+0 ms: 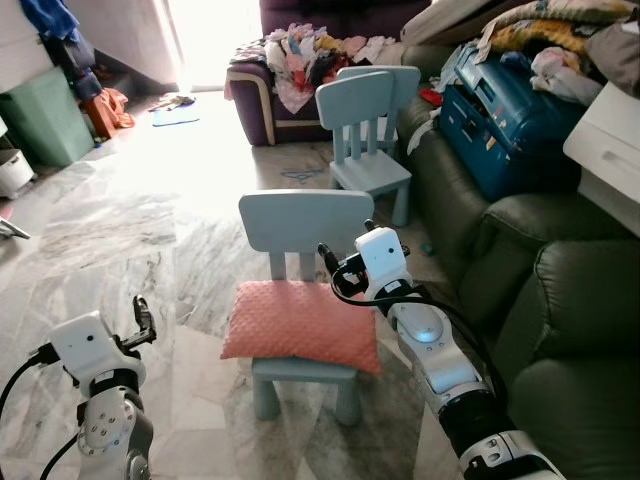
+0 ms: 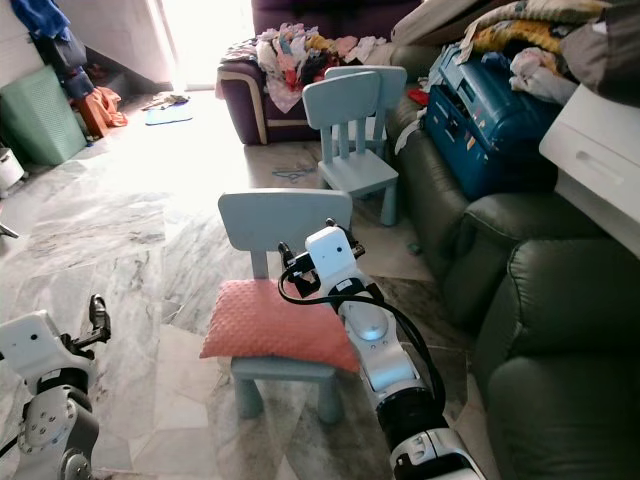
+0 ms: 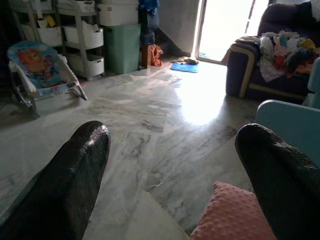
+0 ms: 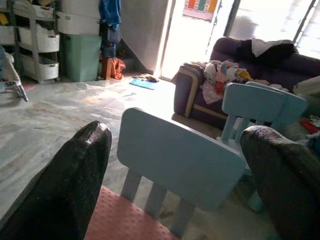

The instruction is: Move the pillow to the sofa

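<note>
With both our left gripper [image 3: 172,165] and right gripper [image 4: 175,165] spread and empty, we judge the pink pillow [image 1: 300,325] soft and light, best pinched at its edges.

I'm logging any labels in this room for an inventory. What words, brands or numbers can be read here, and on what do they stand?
None can be read.
Coloured poster on the window: blurred.
Blue suitcase on the green sofa: no readable brand.
Baby bouncer: a cartoon picture, no letters made out.
</note>
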